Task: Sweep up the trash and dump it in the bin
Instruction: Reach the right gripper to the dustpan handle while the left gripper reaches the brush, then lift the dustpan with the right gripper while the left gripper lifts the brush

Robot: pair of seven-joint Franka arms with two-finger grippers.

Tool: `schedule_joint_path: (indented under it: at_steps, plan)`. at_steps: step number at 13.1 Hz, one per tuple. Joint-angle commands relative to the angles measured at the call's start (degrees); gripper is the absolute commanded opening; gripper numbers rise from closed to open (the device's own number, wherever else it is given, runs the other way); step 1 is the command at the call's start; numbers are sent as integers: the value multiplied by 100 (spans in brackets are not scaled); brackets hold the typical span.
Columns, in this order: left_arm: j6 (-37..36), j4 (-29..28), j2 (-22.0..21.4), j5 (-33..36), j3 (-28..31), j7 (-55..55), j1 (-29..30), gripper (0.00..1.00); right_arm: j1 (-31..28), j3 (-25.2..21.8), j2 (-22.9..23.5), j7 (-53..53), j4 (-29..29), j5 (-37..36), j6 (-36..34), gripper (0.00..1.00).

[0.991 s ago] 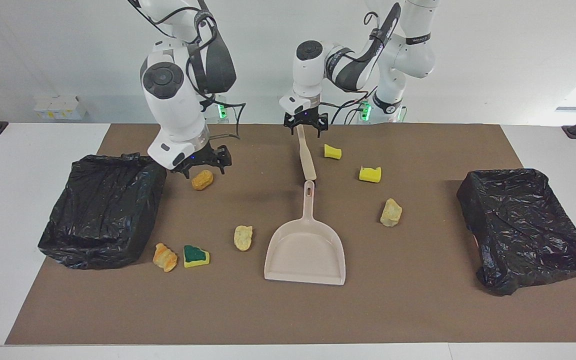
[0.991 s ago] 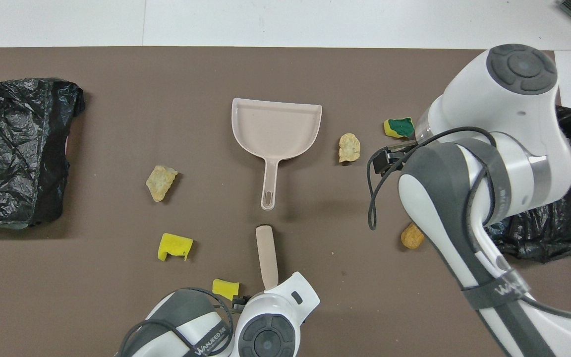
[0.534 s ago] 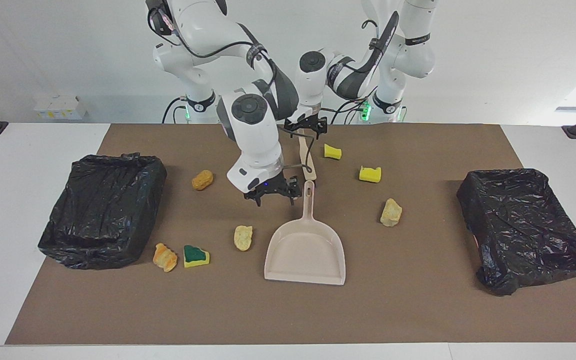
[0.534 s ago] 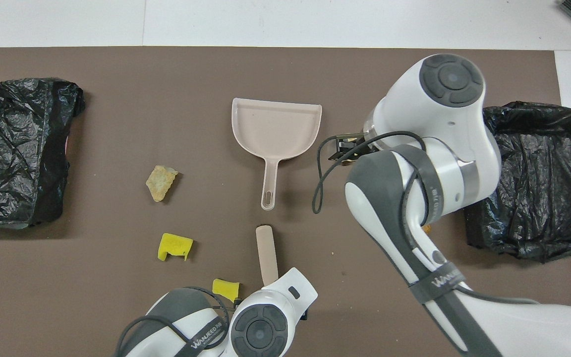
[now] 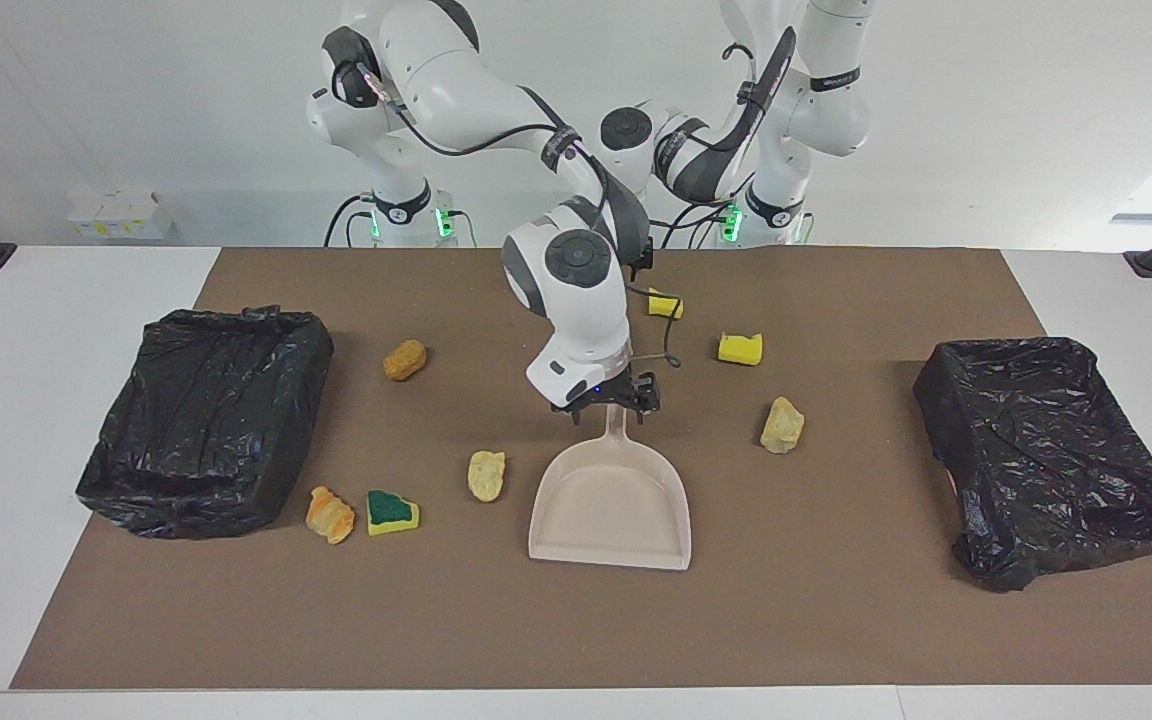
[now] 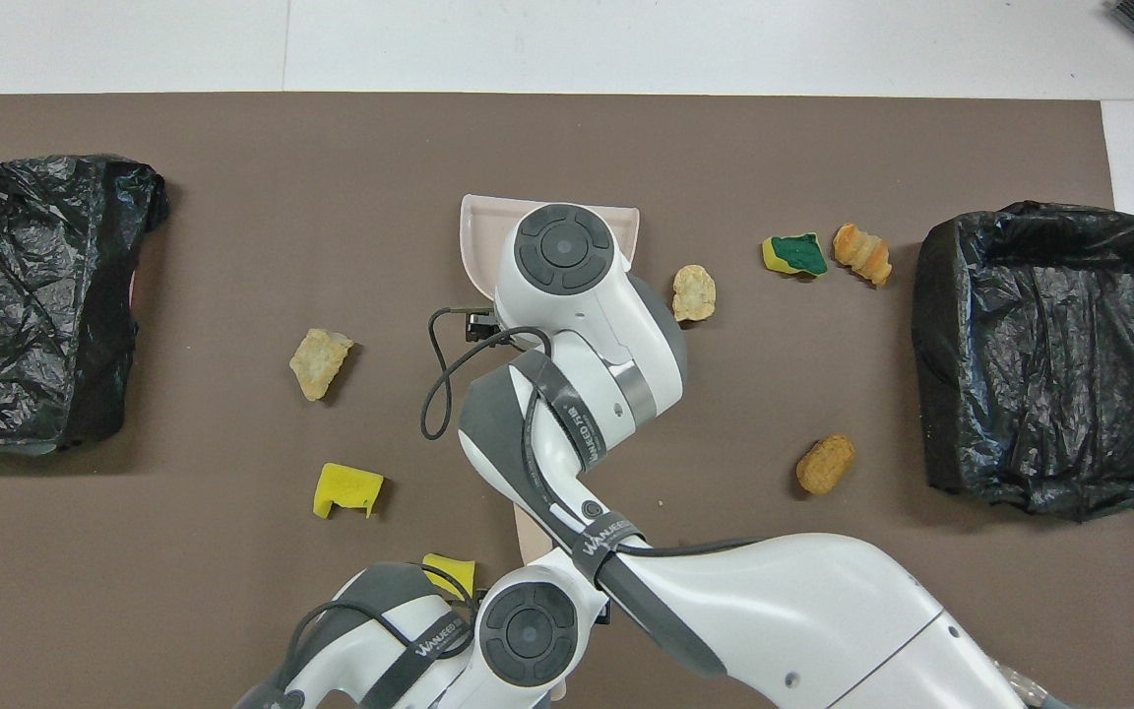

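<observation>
We are seeing the right gripper (image 5: 608, 396) low over the top end of the handle of the beige dustpan (image 5: 608, 505), with the handle coming out from under it; we cannot tell whether it is gripping the handle or only standing around it. The left gripper (image 5: 645, 258) is almost fully hidden by the right arm, over the end of the beige brush (image 6: 526, 532) that is nearer to the robots, and we cannot tell its state either. All the trash is lying on the brown mat (image 5: 836, 620), apart from both grippers. A tan lump (image 5: 486, 475) is lying beside the pan toward the right arm's end, and another tan lump (image 5: 782, 425) toward the left arm's end. Two yellow sponge chunks (image 5: 665, 303) (image 5: 740, 348) are lying nearer to the robots than the pan, toward the left arm's end. An orange lump (image 5: 404, 359) is lying toward the right arm's end, near the bin. The green-topped sponge (image 5: 392, 512) and an orange bread-like lump (image 5: 330, 514) are lying just beside each other, near that bin's corner farther from the robots. The bin at the right arm's end (image 5: 201, 420) and the bin at the left arm's end (image 5: 1051, 455) are each standing lined with a black bag, and inside them we are seeing only the crumpled black plastic.
</observation>
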Motion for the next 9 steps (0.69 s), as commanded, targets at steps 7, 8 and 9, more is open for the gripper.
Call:
schedule_joint_path:
  at_steps: [7,8,9]
  plan:
    - [-303,154,-84,-110,84,57,-97,99,-2,37,-164,126,-268,-244,-253,49]
    - [-435,225,-111,-110,93,57,-88,99,-46,37,-208,82,-260,-244,-349,48]
    - [-628,312,-146,-110,93,57,-62,98,-81,37,-252,47,-260,-218,-454,34]
